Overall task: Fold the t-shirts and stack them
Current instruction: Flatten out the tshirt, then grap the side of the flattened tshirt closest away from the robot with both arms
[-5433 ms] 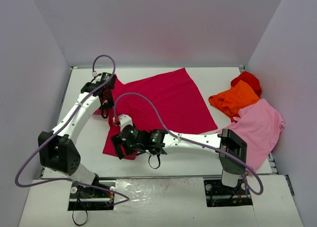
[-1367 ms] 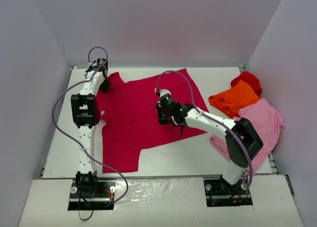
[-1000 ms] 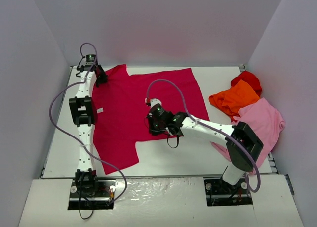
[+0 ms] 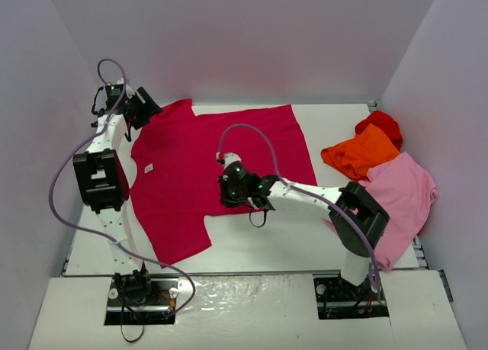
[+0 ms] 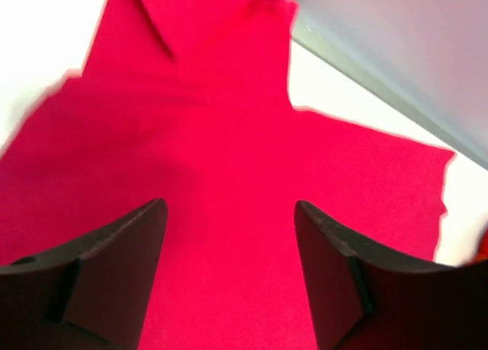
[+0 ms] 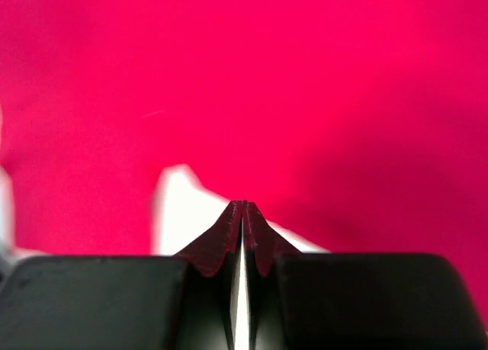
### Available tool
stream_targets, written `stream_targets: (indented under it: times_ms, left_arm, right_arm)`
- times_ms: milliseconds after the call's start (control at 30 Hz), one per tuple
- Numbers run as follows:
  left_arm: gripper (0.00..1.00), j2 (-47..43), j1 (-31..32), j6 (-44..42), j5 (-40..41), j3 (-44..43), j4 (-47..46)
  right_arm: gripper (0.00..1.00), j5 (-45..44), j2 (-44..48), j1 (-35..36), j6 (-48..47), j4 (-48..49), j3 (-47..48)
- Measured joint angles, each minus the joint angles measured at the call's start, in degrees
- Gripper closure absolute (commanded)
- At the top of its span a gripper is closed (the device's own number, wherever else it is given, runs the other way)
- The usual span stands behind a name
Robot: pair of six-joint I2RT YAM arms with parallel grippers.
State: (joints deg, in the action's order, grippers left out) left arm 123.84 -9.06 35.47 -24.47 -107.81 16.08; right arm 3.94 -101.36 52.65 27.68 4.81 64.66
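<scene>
The crimson shirt (image 4: 191, 167) is lying spread almost flat on the white bench (image 4: 267, 243), filling its left and middle. The soft matte cloth is showing only shallow creases. One short sleeve is pointing to the far left corner and the other is reaching toward the near edge. A small white tag (image 4: 149, 168) is sitting at its left side.

The left end effector (image 4: 141, 106) is hovering over the far sleeve, released. Its two dark wedge-shaped fingers (image 5: 114, 266) are standing well apart with nothing between them, and the shirt is showing through the gap.

The right end effector (image 4: 231, 188) is lying low at the shirt's near edge, clenched. In the right wrist view its tips are meeting in a peak right where crimson cloth gives way to bare bench, and the edge appears to be nipped between them.

The other shirts are bunched together at the right of the bench, only a narrow gap from the crimson one. The red shirt (image 4: 381, 123) is a rumpled lump farthest back. The orange shirt (image 4: 362, 153) is crumpled just in front of it. The pink shirt (image 4: 400, 197) is draped broadly nearer, touching the orange.

A lilac cable (image 4: 259, 133) is arching above the cloth from the right arm. Plain pale walls (image 4: 244, 37) are closing in the bench on three sides.
</scene>
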Motion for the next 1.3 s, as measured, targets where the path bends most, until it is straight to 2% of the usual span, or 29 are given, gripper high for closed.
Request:
stream_targets:
  times_ms: [33, 67, 100, 133, 167, 200, 300, 400, 500, 567, 767, 1033, 1233, 1300]
  left_arm:
    - [0.21, -3.9, 0.0, 0.6, -0.2, 4.8, -1.0]
    - [0.17, -7.9, 0.1, 1.2, -0.4, 9.6, -0.7]
    - [0.15, -12.0, 0.1, 1.7, -0.7, 14.2, 0.1]
    - [0.11, -15.9, 0.2, 2.1, -1.0, 18.0, 1.5]
    - [0.1, -19.4, 0.4, 2.6, -1.1, 21.2, 3.2]
    - [0.09, -22.7, 0.7, 3.0, -1.1, 24.1, 4.1]
    - [0.09, -33.9, 3.3, 3.4, -0.7, 36.2, 6.8]
    - [0.09, -42.2, 10.7, 1.8, 2.6, 43.9, 15.4]
    - [0.09, -46.7, 19.1, -0.6, 7.5, 46.4, 22.6]
    - [0.09, -49.0, 22.3, -1.6, 9.8, 47.2, 26.3]
    - [0.09, -54.7, 22.3, -2.5, 18.7, 49.3, 34.8]
    - [0.09, -54.5, 22.2, -3.0, 26.9, 49.8, 40.0]
    - [0.1, -46.8, 22.2, -3.0, 26.6, 50.4, 39.5]
    - [0.1, -45.0, 22.3, -2.8, 24.4, 50.5, 38.8]
  right_arm:
    - [0.63, -1.9, 1.7, -2.1, -0.4, -1.8, -0.9]
    - [0.54, -4.1, 3.4, -4.4, -0.9, -4.0, -1.7]
    - [0.5, -6.5, 5.1, -6.6, -1.3, -6.4, -2.4]
    - [0.39, -8.8, 7.0, -8.7, -1.4, -8.8, -3.0]
    - [0.34, -11.0, 8.7, -10.8, -1.5, -11.1, -3.5]
    - [0.32, -12.8, 10.4, -12.1, -1.3, -12.8, -4.1]
    - [0.31, -15.9, 17.0, -12.8, 0.3, -16.3, -8.6]
    - [0.3, -17.1, 23.4, -12.9, 2.9, -20.0, -13.6]
    - [0.31, -17.3, 25.9, -14.1, 5.2, -21.9, -16.8]
    - [0.31, -16.9, 25.5, -14.8, 6.5, -22.3, -18.3]
    - [0.33, -16.2, 24.4, -15.7, 9.3, -23.6, -21.2]
    - [0.35, -16.8, 24.2, -21.3, 9.8, -23.6, -21.2]
    - [0.36, -17.4, 21.2, -25.9, 8.1, -23.3, -20.0]
    - [0.36, -16.9, 20.3, -28.0, 7.2, -22.9, -19.0]
